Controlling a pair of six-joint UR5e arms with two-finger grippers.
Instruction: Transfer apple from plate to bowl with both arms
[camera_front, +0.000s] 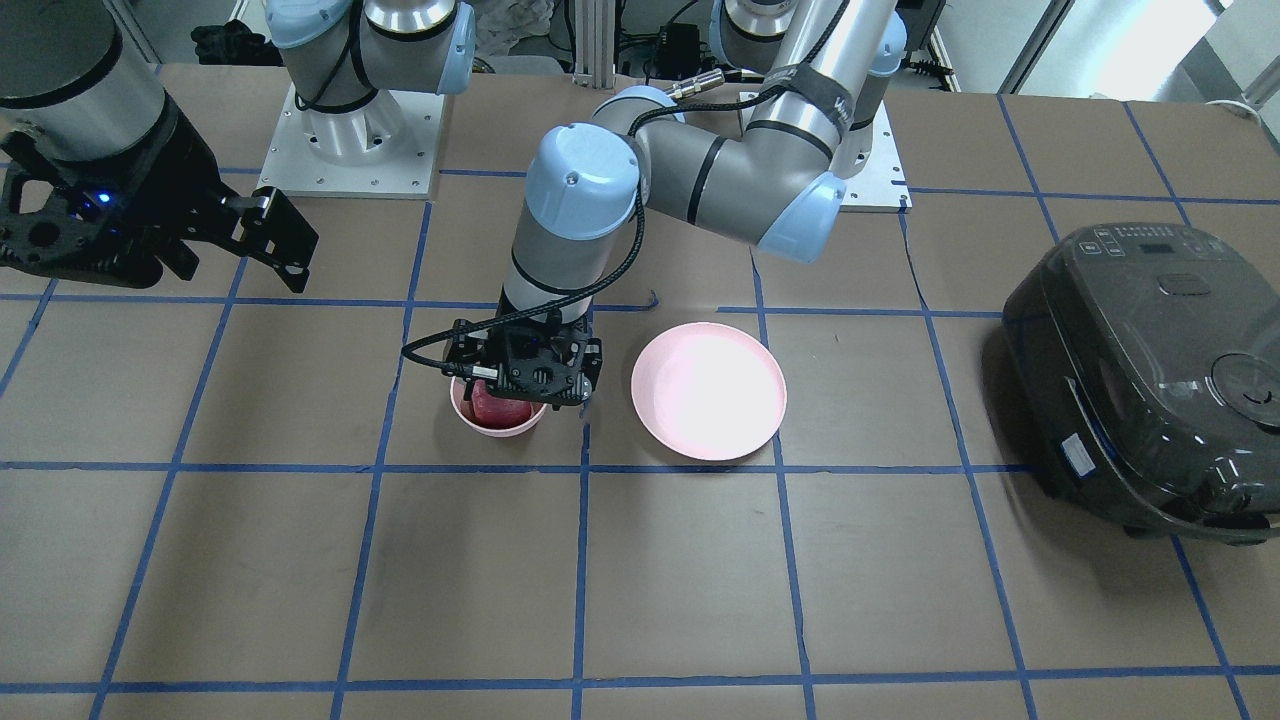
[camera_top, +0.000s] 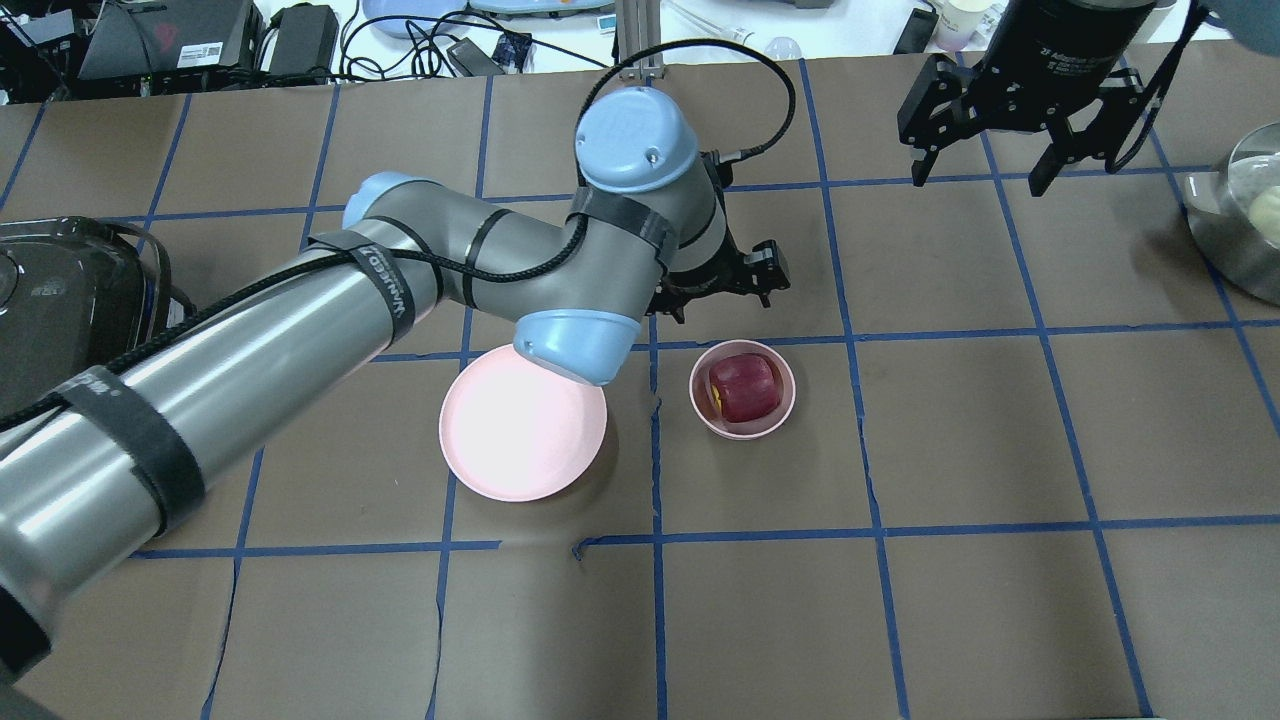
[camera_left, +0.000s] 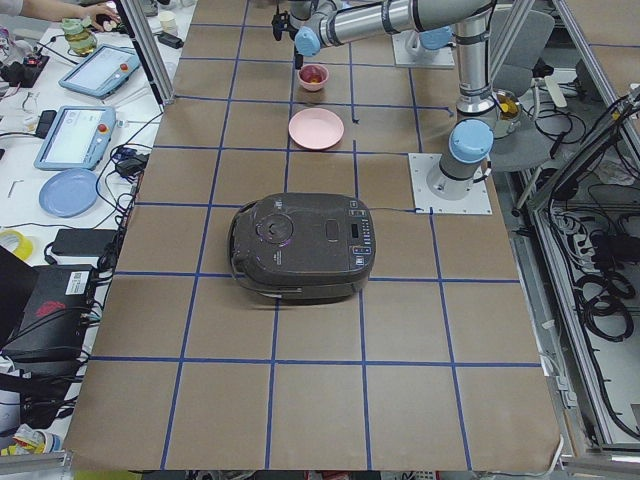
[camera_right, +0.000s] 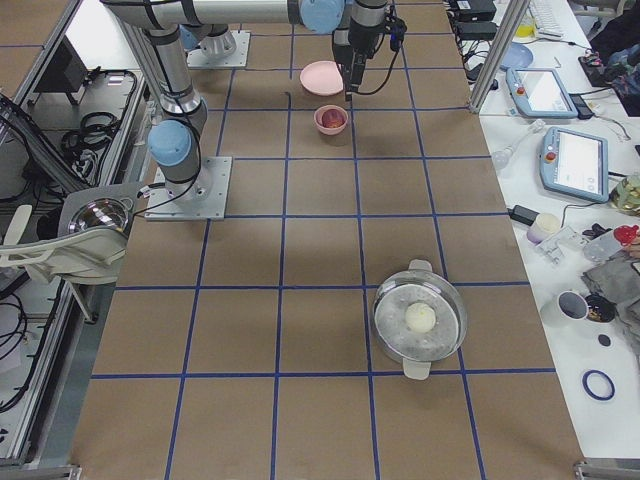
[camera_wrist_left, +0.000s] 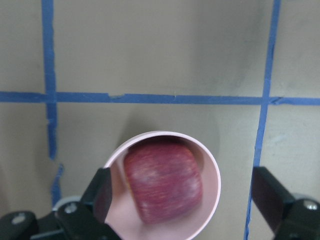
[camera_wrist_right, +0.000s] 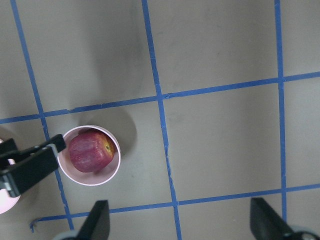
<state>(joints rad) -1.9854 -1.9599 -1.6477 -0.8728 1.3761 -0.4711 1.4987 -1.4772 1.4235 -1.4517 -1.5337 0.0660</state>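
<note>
The dark red apple (camera_top: 744, 388) lies inside the small deep pink bowl (camera_top: 742, 434). The wide pink plate (camera_top: 520, 430) sits empty just beside the bowl. My left gripper (camera_front: 522, 372) hangs open right above the bowl. In the left wrist view its fingers (camera_wrist_left: 100, 195) stand apart on either side of the bowl (camera_wrist_left: 212, 170) and the apple (camera_wrist_left: 162, 182), touching neither. My right gripper (camera_top: 985, 150) is open and empty, held high and well off to the side. In its wrist view the apple (camera_wrist_right: 90, 151) shows far below in the bowl (camera_wrist_right: 95, 182).
A dark rice cooker (camera_front: 1150, 370) stands at the table's end on my left. A steel pot (camera_right: 420, 318) holding a pale ball stands far to my right. My left arm's elbow (camera_top: 580, 345) overhangs the plate's far edge.
</note>
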